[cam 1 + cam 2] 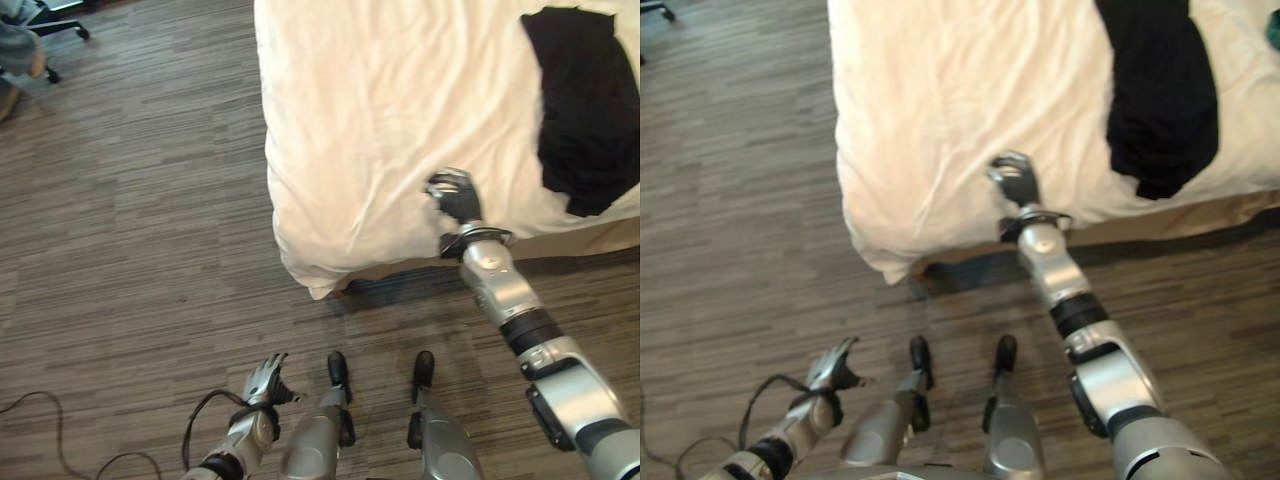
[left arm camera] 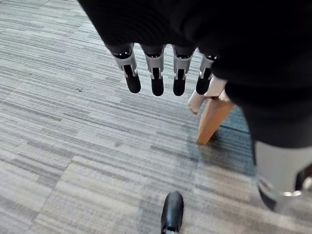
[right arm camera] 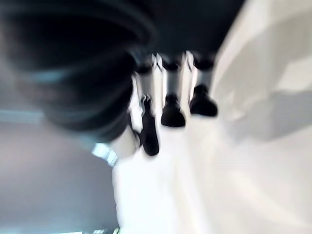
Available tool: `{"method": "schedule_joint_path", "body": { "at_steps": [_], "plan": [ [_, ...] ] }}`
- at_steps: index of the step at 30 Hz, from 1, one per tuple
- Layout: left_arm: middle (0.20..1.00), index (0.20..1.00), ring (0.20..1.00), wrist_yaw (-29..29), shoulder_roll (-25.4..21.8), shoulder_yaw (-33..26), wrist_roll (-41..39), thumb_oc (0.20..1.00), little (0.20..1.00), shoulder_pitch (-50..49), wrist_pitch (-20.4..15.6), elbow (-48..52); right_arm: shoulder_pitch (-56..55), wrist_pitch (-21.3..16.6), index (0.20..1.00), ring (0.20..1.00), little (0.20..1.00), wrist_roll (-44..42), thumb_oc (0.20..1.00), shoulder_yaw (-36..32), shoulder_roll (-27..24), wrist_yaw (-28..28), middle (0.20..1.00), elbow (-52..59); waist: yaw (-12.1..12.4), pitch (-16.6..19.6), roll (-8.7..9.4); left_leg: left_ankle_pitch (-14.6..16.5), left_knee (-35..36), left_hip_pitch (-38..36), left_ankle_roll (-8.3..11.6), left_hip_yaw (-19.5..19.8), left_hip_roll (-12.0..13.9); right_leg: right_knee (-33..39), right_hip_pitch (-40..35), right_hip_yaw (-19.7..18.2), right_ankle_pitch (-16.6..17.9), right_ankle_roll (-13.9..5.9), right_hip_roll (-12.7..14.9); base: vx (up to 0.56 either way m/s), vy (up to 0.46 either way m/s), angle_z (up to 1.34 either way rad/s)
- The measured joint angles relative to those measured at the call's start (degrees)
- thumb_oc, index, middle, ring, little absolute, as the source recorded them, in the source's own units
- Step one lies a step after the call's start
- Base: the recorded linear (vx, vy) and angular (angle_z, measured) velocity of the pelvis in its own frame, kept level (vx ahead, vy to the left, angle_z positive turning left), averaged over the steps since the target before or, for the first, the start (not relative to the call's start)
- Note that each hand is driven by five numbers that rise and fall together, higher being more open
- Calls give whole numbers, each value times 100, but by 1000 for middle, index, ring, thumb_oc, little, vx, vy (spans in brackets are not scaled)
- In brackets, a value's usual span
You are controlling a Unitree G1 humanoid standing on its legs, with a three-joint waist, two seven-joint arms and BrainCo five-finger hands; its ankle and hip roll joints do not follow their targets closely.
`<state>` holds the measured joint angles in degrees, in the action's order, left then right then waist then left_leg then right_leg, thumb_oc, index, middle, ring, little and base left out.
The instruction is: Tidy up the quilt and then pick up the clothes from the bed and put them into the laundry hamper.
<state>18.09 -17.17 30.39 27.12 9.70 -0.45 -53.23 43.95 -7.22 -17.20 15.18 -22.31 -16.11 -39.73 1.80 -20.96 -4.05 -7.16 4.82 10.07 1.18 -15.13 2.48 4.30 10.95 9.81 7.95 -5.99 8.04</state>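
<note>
Carpet floor [image 1: 130,250] lies nearest, with the left robot hand [image 1: 264,380] hanging low over it, fingers straight and empty. Farther on, the right robot hand [image 1: 455,195] moves over the white quilt [image 1: 380,120] near the bed's edge; I cannot tell whether it grips. Beyond, black clothes [image 1: 585,110] lie on the quilt, long axis running away from the robot.

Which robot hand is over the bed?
The right hand. It moves over the white quilt near the bed's edge, beside the black clothes. The left hand hangs low over the floor, fingers straight.
</note>
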Motion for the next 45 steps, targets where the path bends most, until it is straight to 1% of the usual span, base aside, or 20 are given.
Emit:
{"method": "schedule_joint_path", "body": {
  "at_steps": [7, 11, 15, 16, 18, 21, 23, 25, 26, 28, 29, 31, 33, 34, 35, 37, 39, 41, 43, 45],
  "plan": [
    [1000, 1000, 1000, -2, 11, 235, 11, 1000, 1000, 261, -34, -169, -328, 244, 200, 200, 200, 377, 200, -549, -201, -331, 200, -2024, 11, -40, -161, -11, -5, -56, -16, 72, -8, -34, -65, 55, -8, 120, 6, 1, 60, 2],
    [1000, 1000, 1000, -95, 6, 122, 84, 1000, 1000, 362, 46, -689, -2449, 643, 200, 200, 200, 420, 200, -1470, -173, -198, 200, -2952, -66, -69, -111, 124, -5, -369, -25, 107, -35, -45, -395, 94, -121, 85, 21, 136, 110, 10],
    [1000, 1000, 1000, -286, -103, -211, 189, 1000, 1000, 13, 231, -1311, -4423, 949, 200, 200, 200, 595, 200, -2178, -127, -20, 200, -3168, -785, 24, 211, 559, 37, -1057, 44, 84, -82, -238, -933, 40, -463, -13, 102, 131, 65, -20],
    [1000, 1000, 1000, -295, -106, -359, 233, 1000, 1000, 13, 250, -1374, -4673, 970, 953, 953, 953, 595, 953, -2235, -137, -17, 953, -3218, -919, 82, 296, 585, 38, -1100, 10, 45, -97, -297, -924, -6, -471, -24, 123, 55, 20, -25],
    [1000, 1000, 1000, -276, -157, -542, 236, 1000, 1000, -65, 333, -1286, -4943, 1003, 1000, 1000, 1000, 615, 1000, -2244, -19, -13, 1000, -3324, -918, 150, 468, 569, 32, -1269, -78, -375, -5, -670, -603, -5, -532, -114, 138, 72, -6, -105],
    [1000, 1000, 1000, -283, -234, -528, 244, 1000, 1000, -112, 364, -1301, -5029, 1039, 1000, 1000, 1000, 921, 1000, -1669, 521, 28, 1000, -3218, -1063, 380, 810, 777, 20, -1632, -99, -1389, 120, -1529, -115, 1541, -599, -110, 583, 109, -28, -163],
    [1000, 1000, 1000, -292, -143, -498, 304, 1000, 1000, -478, 345, -1195, -4948, 1059, 1000, 1000, 1000, 1213, 1000, -1286, 841, 38, 1000, -3148, -1000, 692, 729, 892, 22, -1971, 113, -2467, 393, -2371, 84, 2514, -941, 55, 656, 128, -94, -217],
    [1000, 1000, 1000, -324, -65, -481, 316, 1000, 1000, -645, 348, -1210, -4982, 1010, 1000, 1000, 1000, 1290, 1000, -1008, 922, 45, 1000, -2957, -1115, 953, 602, 950, 9, -2125, 237, -2878, 489, -2725, 90, 2799, -1209, 94, 706, 186, -223, -165],
    [1000, 1000, 1000, -332, 3, -493, 350, 1000, 1000, -646, 326, -1168, -4993, 999, 1000, 1000, 1000, 1351, 1000, -1011, 960, 49, 1000, -2716, -1169, 1040, 562, 962, -1, -2224, 302, -2989, 522, -2633, 89, 2655, -1496, 163, 522, 293, -339, -110],
    [1000, 1000, 1000, -344, 20, -508, 398, 1000, 1000, -547, 281, -1339, -4886, 990, 1000, 1000, 1000, 1554, 1000, -988, 985, 50, 1000, -2586, -1231, 1055, 460, 994, -607, -2231, 577, -3071, 758, -2148, 3, 2185, -1575, 682, -29, 212, -264, -139],
    [1000, 1000, 1000, -350, -62, -637, 515, 1000, 1000, -654, 285, -1448, -4663, 1000, 1000, 1000, 1000, 1826, 1000, -755, 1059, 44, 1000, -2687, -1004, 1140, 588, 1002, -1913, -2036, 630, -2566, 1225, -1733, -181, 1598, -1440, 863, -312, 144, -201, -218],
    [1000, 1000, 1000, -439, -13, -736, 539, 1000, 1000, -724, 336, -1522, -4516, 865, 1000, 1000, 1000, 2214, 1000, -157, 849, 10, 1000, -2540, -875, 1186, 487, 865, -3481, -1515, 804, -1683, 1750, -1180, -533, 1214, -1129, 1125, -628, 173, -159, -181],
    [1000, 1000, 1000, -429, 66, -701, 559, 1000, 1000, -656, 287, -1450, -4375, 886, 1000, 1000, 1000, 2428, 1000, 210, 612, 20, 1000, -2462, -780, 1234, 381, 897, -3736, -1091, 907, -1010, 1794, -974, -658, 957, -1002, 1188, -792, 188, 8, -140],
    [1000, 1000, 1000, -299, 92, -711, 441, 1000, 1000, -560, 299, -1132, -3944, 977, 1000, 1000, 1000, 2679, 1000, 770, 460, 41, 1000, -2402, -462, 1143, 639, 1387, -3429, -594, 614, 1107, 329, -727, -679, -294, -808, 1327, -826, 231, 130, -272],
    [1000, 1000, 1000, -224, 114, -729, 355, 1000, 1000, -553, 305, -1143, -3600, 966, 1000, 1000, 1000, 2851, 1000, 882, 518, 32, 1000, -2400, -281, 1113, 737, 1546, -2939, -415, 579, 1460, -180, -369, -787, -926, -641, 1088, -841, 250, 122, -316],
    [1000, 1000, 1000, -131, 246, -749, 205, 1000, 1000, -161, 271, -1121, -3391, 898, 1000, 1000, 1000, 2856, 1000, 846, 729, 3, 1000, -2225, -392, 981, 656, 1124, -1217, -144, 431, 1576, -224, 54, -1307, -1387, -585, 1000, -1187, 371, 200, -203],
    [1000, 1000, 1000, 9, 249, -662, 111, 1000, 1000, -76, 195, -914, -3630, 900, 1000, 1000, 1000, 2861, 1000, 868, 778, 4, 1000, -2221, -324, 1011, 637, 720, -585, -6, 291, 1700, -261, 79, -1542, -1665, -816, 902, -1234, 506, 235, -108],
    [1000, 1000, 1000, 8, 304, -588, 121, 1000, 1000, 51, 176, -960, -3669, 955, 1000, 1000, 1000, 2920, 1000, 829, 758, 0, 1000, -2576, -331, 1006, 636, 349, -336, 147, 255, 1394, -275, 80, -1692, -1847, -954, 996, -1272, 429, 162, -68],
    [1000, 1000, 1000, -34, 329, -337, 340, 1000, 1000, 160, 200, -990, -3863, 993, 1000, 1000, 1000, 3073, 1000, 640, 670, 3, 1000, -2776, -282, 1000, 614, 160, -375, 132, -37, 907, -266, -25, -1819, -1973, -1143, 1080, -1279, 355, 138, -49],
    [1000, 1000, 1000, -86, 352, -317, 528, 1000, 1000, -36, 239, -990, -4179, 945, 1000, 1000, 1000, 3069, 1000, 381, 555, 11, 1000, -2850, -350, 937, 520, -10, -211, -299, -302, 785, -257, -791, -1850, -1961, -1481, 775, -1439, 357, 115, -67]
  ]
}}
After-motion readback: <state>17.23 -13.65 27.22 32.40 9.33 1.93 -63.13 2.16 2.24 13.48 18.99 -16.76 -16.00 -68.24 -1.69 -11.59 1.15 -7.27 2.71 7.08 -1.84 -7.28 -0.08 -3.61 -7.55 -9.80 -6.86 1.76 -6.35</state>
